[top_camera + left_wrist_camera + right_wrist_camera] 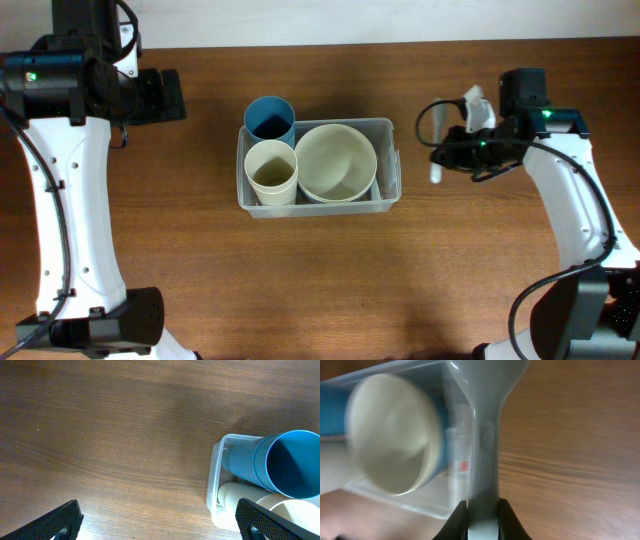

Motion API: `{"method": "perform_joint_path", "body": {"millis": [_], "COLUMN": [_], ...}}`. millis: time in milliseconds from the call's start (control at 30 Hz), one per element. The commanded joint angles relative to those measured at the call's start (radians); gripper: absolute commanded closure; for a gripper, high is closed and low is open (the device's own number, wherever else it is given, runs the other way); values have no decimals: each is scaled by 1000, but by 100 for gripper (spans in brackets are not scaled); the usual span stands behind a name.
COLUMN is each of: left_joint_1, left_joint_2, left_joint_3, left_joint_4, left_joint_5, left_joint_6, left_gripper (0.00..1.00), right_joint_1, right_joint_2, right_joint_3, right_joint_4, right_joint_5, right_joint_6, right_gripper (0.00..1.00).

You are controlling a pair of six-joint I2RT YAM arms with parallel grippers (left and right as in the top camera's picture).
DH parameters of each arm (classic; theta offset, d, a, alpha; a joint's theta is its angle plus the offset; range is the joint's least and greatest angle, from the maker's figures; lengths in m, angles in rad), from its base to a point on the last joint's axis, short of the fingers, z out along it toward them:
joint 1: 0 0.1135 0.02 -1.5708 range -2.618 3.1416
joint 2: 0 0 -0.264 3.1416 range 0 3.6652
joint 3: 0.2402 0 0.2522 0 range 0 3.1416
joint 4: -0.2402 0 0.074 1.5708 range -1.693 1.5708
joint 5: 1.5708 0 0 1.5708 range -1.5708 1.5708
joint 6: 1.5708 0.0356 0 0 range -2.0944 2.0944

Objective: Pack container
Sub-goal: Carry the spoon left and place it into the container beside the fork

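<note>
- Right gripper clamped on white spoon handle, bowl end pointing away from the wrist.
- Spoon sits just outside container's right short wall, long axis roughly parallel to it.
- Container mid-table, to this gripper's left, holding blue cup, cream cup, bowl.
- Left gripper jaws wide apart, empty, well apart; right arm nearer.
- Next likely: carry spoon left over rim.

Your left arm and right arm wore smooth white shells along their long links, with black housings at the joints and bases and a small green light glowing near each wrist. Thin black cables ran beside both, and your left gripper had matte black fingers with a finely ridged surface.
</note>
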Motion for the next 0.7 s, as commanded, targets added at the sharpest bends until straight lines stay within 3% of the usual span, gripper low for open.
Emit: {"method": "perform_joint_path", "body": {"millis": [0, 167, 367, 667], "left_joint_1": [4, 4, 4, 4], "left_joint_2": [-2, -2, -2, -2], "left_joint_3": [-1, -1, -1, -1], "left_joint_4": [0, -1, -1, -1], "left_joint_5": [-10, -10, -10, -10], "left_joint_6": [-6, -6, -6, -6], "left_gripper": [0, 0, 0, 0], "right_joint_1": [64, 154, 235, 246], "right_joint_2": [5, 5, 7, 36], "right_joint_3": [19, 16, -11, -50], "right_joint_4": [-5, 3, 75, 118], "right_joint_5": [-157, -147, -2, 27], "right_joint_6": [-67, -64, 52, 93], "right_gripper": [87, 87, 87, 87]}}
